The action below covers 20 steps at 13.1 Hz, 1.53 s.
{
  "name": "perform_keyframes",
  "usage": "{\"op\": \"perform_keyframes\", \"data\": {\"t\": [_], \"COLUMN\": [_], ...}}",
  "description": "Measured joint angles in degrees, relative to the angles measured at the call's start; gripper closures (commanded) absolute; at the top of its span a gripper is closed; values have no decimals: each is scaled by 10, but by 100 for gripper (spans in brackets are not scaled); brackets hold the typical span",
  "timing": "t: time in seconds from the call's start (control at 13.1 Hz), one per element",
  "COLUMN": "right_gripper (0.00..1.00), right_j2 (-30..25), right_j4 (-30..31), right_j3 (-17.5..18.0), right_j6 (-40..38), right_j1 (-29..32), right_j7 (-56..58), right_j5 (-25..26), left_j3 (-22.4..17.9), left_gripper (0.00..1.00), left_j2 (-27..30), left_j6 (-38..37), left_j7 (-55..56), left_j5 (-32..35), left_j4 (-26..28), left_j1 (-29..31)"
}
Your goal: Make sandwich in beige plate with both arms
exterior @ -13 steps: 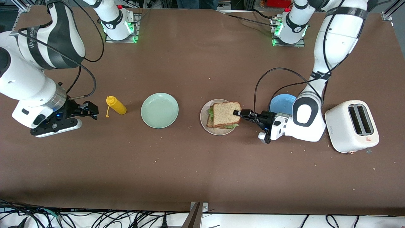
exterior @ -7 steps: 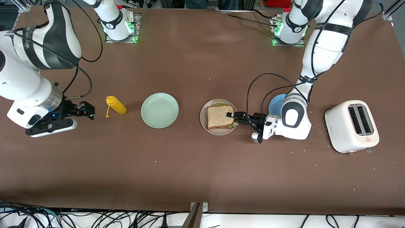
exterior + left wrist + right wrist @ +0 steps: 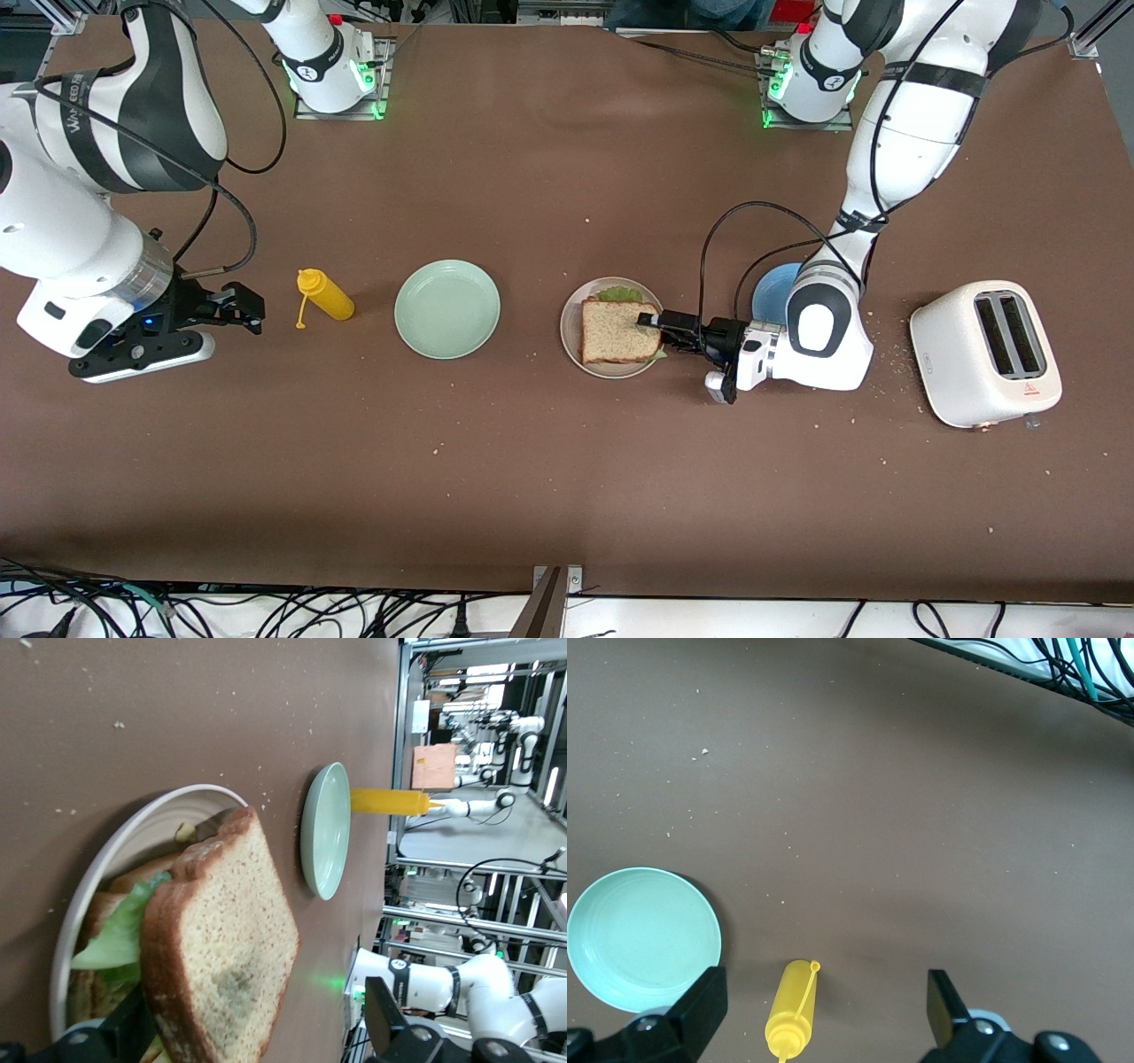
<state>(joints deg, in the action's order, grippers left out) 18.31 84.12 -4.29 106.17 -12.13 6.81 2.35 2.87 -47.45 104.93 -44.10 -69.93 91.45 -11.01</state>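
Note:
The sandwich (image 3: 611, 330) lies on the beige plate (image 3: 567, 332): a brown top slice (image 3: 226, 939) rests on a green lettuce leaf (image 3: 120, 926), with another slice under it. My left gripper (image 3: 649, 323) is low at the plate's edge toward the left arm's end of the table. It is open, its fingers spread wide on either side of the top slice's edge (image 3: 257, 1028) and not gripping it. My right gripper (image 3: 251, 308) waits open and empty high above the table beside the yellow bottle (image 3: 326, 296), toward the right arm's end.
A mint-green plate (image 3: 447, 308) lies between the yellow bottle and the beige plate. A blue plate (image 3: 775, 288) sits partly under the left arm's wrist. A white toaster (image 3: 985, 353) stands at the left arm's end. Crumbs dot the brown table.
The left gripper brought the tilted top slice down flat onto the lettuce, then opened and let it go. The right arm barely shifted.

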Motion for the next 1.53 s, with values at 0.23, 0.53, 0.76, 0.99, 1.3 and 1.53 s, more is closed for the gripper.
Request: {"op": "perform_keyframes", "data": {"t": [0.23,0.53,0.76,0.99,1.3,1.53], "right_gripper": [0,0,0,0,0,0], "right_j2": [0,1,1,1,1,1], "right_j4": [0,0,0,0,1,1], "right_j3": [-6,-12,-13,-13,-13,-12], "right_j6": [0,0,0,0,0,0], "right_j1": [0,1,3,3,3,3], "right_j7": [0,0,0,0,0,0], "right_j5": [0,0,0,0,0,0], "left_j3": [-6,-19,-23,-24,-19,-15], "left_gripper": [0,0,0,0,0,0], "left_j2": [30,109,167,225,295,358], "left_j6": [2,3,2,-34,-117,-139], "left_j7": [37,155,215,270,304,310], "left_j5": [81,269,404,539,640,723], "left_j4": [-6,-14,-19,-39,-102,-108], "left_j1": [2,3,4,4,0,4]}}
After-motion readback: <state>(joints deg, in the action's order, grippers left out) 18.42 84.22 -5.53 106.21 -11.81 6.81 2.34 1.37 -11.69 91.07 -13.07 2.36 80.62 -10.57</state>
